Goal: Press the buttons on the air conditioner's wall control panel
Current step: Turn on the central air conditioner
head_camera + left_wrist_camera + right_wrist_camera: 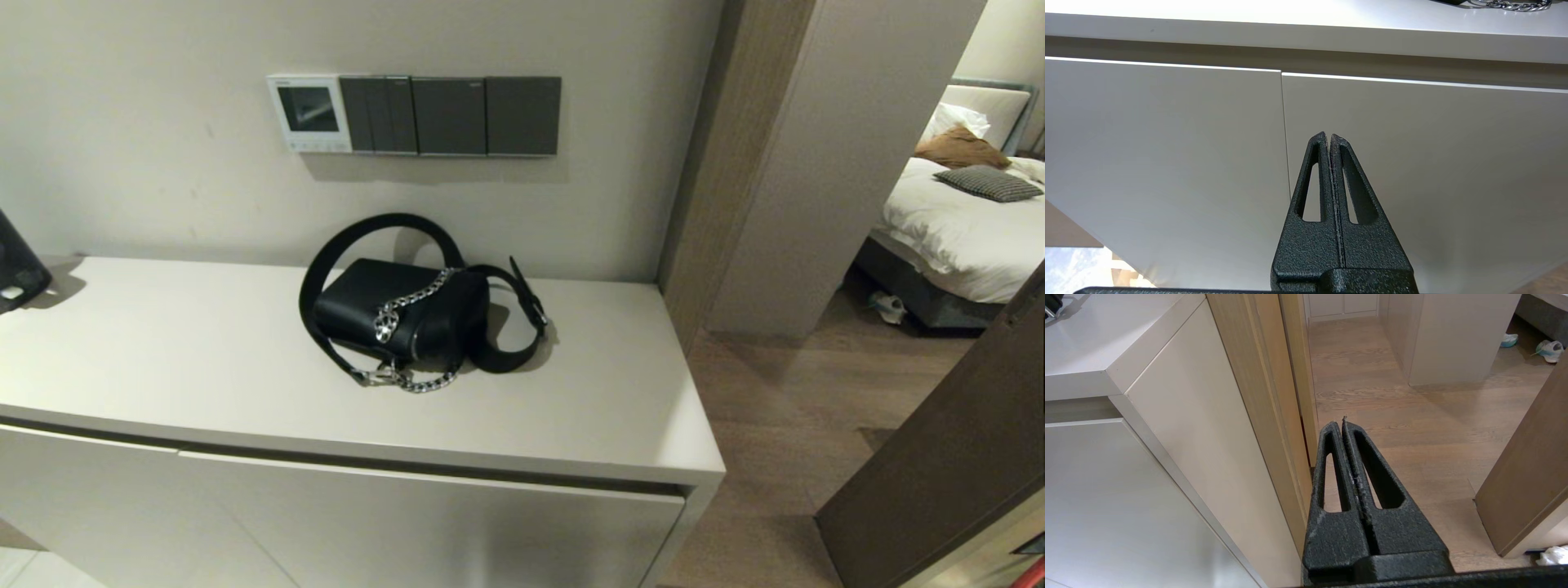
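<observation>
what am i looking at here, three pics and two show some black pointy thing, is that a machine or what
It is a two-armed robot with three cameras. The wide picture comes from its head: a white thermostat on the wall beside three dark grey switch plates, and below them a cabinet with a black handbag lying on top. The other two pictures come from cameras on the wrists. The black pointy thing is each arm's claw, fingers pressed together and holding nothing. The left claw is low in front of the cabinet doors; the right claw is by the cabinet's corner, over the wooden floor. Neither is near the thermostat.
</observation>
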{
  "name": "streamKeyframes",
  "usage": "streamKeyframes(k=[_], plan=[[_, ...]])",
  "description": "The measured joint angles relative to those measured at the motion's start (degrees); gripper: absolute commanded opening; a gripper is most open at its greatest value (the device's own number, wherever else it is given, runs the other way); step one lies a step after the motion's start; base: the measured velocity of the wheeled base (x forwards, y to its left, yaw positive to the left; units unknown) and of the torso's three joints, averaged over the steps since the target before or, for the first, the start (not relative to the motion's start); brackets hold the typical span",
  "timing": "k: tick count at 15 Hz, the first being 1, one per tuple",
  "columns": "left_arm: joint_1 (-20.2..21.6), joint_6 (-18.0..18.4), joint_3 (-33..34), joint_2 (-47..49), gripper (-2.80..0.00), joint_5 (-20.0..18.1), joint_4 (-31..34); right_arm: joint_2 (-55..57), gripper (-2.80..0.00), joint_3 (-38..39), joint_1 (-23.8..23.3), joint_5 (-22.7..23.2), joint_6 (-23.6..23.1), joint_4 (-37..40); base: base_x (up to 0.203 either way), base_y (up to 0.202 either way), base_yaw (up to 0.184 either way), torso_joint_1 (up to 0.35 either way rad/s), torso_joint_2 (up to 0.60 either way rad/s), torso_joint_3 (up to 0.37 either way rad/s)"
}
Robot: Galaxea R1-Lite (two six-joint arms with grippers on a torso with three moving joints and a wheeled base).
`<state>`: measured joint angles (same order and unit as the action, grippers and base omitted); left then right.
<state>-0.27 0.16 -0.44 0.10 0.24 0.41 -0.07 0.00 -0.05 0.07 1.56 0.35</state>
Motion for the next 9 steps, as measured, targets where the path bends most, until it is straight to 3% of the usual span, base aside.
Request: streamKeyframes(k=[9], plan=[[0.0, 0.06, 0.0, 0.0, -2.8, 0.0, -0.09, 0.0, -2.8, 0.0, -0.02, 0.0, 0.01, 0.0, 0.0, 0.0, 0.0, 0.0, 0.0, 0.0]])
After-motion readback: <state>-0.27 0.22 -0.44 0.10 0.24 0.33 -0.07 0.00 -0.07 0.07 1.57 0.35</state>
